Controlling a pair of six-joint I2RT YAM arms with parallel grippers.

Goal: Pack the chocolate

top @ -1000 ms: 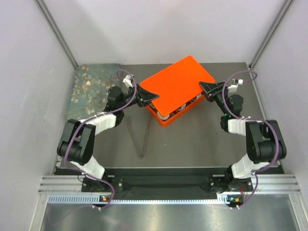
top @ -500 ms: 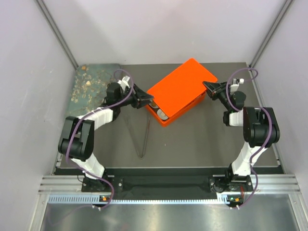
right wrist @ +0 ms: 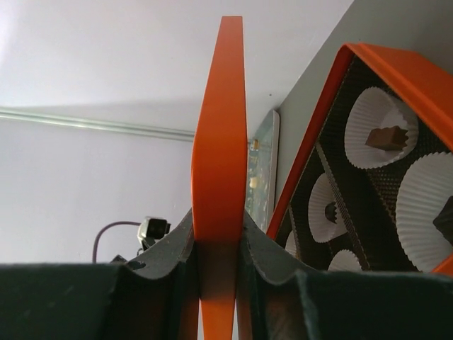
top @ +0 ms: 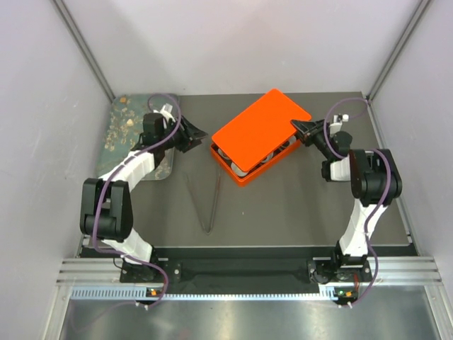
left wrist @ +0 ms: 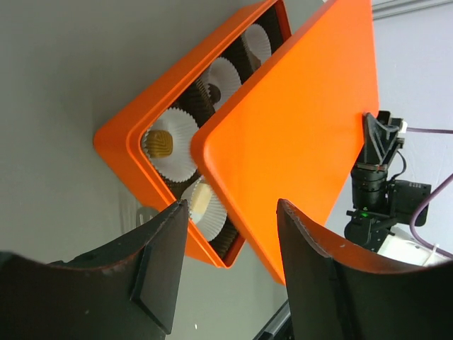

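Note:
An orange box (top: 243, 173) sits at mid-table with white paper cups holding chocolate lumps: a tan one (left wrist: 159, 142), a cream one (left wrist: 200, 200) and a brown one (right wrist: 384, 137). The orange lid (top: 262, 129) hangs tilted over the box and hides most of it. My right gripper (top: 300, 132) is shut on the lid's right edge (right wrist: 219, 142), with both fingers pressed against it. My left gripper (top: 199, 134) is open and empty, just left of the box, and the lid's near corner (left wrist: 297, 127) shows ahead of its fingers (left wrist: 157, 262).
Thin metal tongs (top: 209, 202) lie on the table in front of the box. A mottled tray (top: 126, 134) with scattered bits lies at the back left, under my left arm. Enclosure walls stand close on both sides.
My left gripper has drawn back to the left, away from the lid's corner. The lid, held by my right gripper, has shifted slightly over the box.

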